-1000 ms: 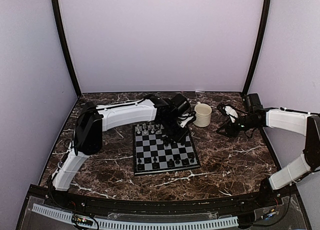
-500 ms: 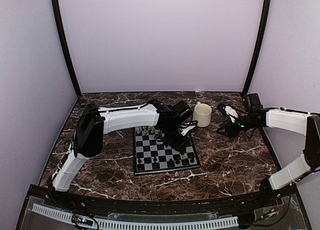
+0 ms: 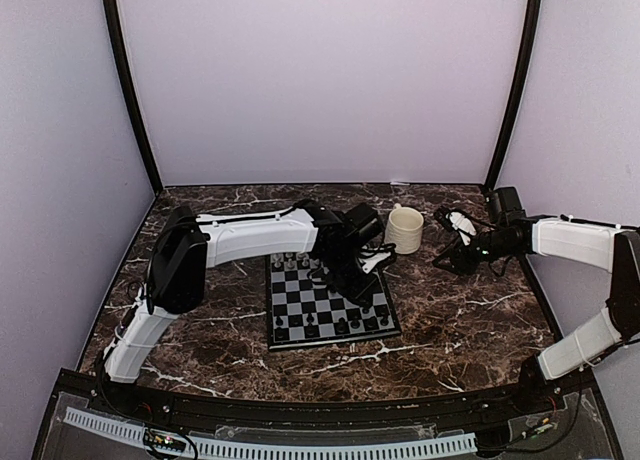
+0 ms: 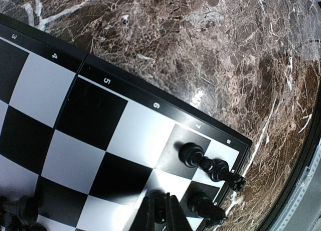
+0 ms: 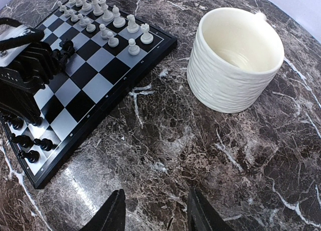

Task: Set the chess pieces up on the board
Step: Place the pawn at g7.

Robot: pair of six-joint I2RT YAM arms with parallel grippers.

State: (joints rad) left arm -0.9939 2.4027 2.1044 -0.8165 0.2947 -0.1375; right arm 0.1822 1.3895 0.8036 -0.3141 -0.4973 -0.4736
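Left arm has edged right and dropped lower over the board's right side; right arm has not moved.
Left tool (image 4: 159, 218) is clenched low over the board (image 3: 310, 302), near its near-right corner, pinching what looks like a black piece (image 4: 159, 207). Right tool (image 5: 153, 211) is released with nothing in it, hovering over the table (image 3: 470, 310) right of the mug (image 3: 405, 229). White pieces (image 5: 103, 20) stand in two rows along the far edge, so that side looks done. Black pieces (image 3: 340, 325) partly line the near edge, with a few more near the left tool; exact count is too small to tell. Judged well past halfway: what's left is seating the held piece and filling the gaps on black's side.
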